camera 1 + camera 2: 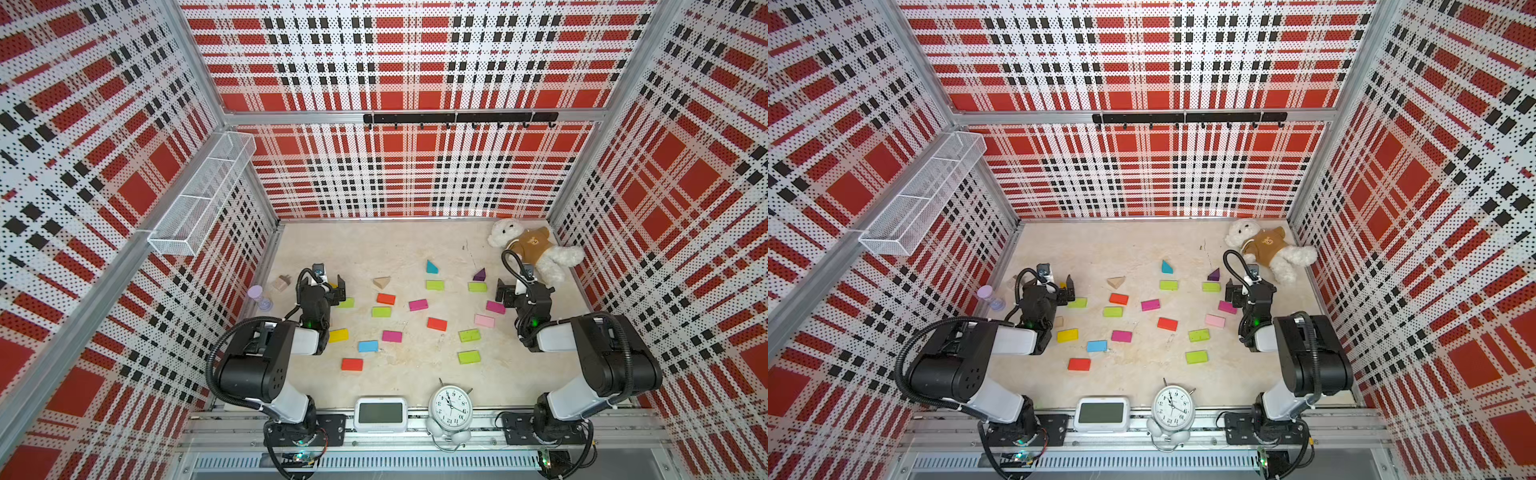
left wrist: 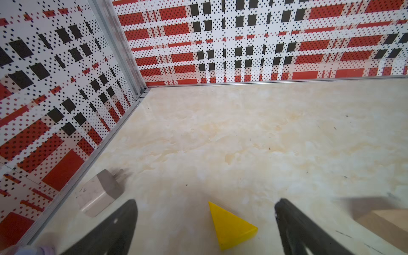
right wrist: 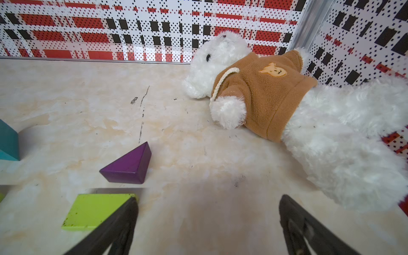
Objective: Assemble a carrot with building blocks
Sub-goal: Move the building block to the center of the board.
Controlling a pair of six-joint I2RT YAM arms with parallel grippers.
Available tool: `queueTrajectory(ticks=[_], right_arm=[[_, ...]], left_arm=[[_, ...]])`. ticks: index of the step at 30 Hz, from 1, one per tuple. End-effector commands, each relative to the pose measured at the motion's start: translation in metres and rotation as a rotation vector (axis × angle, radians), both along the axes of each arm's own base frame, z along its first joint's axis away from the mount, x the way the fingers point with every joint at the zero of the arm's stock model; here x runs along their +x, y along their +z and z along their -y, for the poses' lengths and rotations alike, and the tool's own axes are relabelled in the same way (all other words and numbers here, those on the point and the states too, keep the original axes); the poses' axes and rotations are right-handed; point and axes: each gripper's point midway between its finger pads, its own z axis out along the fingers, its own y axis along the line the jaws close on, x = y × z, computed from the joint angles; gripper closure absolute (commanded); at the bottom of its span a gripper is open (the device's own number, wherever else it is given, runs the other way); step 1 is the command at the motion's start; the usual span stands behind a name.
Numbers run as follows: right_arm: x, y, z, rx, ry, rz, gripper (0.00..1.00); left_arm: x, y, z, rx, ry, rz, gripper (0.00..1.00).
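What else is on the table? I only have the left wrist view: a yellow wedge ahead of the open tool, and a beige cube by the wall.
Observer: In both top views a red-orange brick lies loose near the middle of the table, with many more coloured pieces scattered around it, no two joined.
Operator: Where is the right tool?
Observer: The right tool is open and empty, close to a lime brick and a purple wedge.
Operator: Anything there that isn't a block?
Observer: A stuffed bear lies in the far right corner.
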Motion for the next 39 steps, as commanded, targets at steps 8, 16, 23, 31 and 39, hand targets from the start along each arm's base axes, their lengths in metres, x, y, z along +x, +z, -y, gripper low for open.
queueTrajectory(ticks=[8, 16, 23, 31, 39], right_arm=[[0.007, 0.016, 0.0, -0.007, 0.006, 0.061, 0.0], [0.006, 0.016, 0.0, -0.007, 0.006, 0.06, 0.0], [0.007, 0.014, 0.0, -0.005, 0.009, 0.052, 0.0], [0.007, 0.015, -0.001, -0.004, 0.011, 0.056, 0.0], [0.012, 0.059, 0.004, -0.033, -0.091, -0.039, 0.05]], left_arm=[[0.003, 0.006, 0.0, -0.014, -0.003, 0.022, 0.01], [0.003, 0.006, 0.0, -0.014, -0.004, 0.022, 0.01], [0.004, 0.005, 0.0, -0.027, -0.015, 0.018, 0.01], [0.003, 0.007, -0.003, -0.035, -0.011, 0.029, 0.02], [-0.022, 0.069, -0.021, -0.068, 0.154, 0.017, 0.22]])
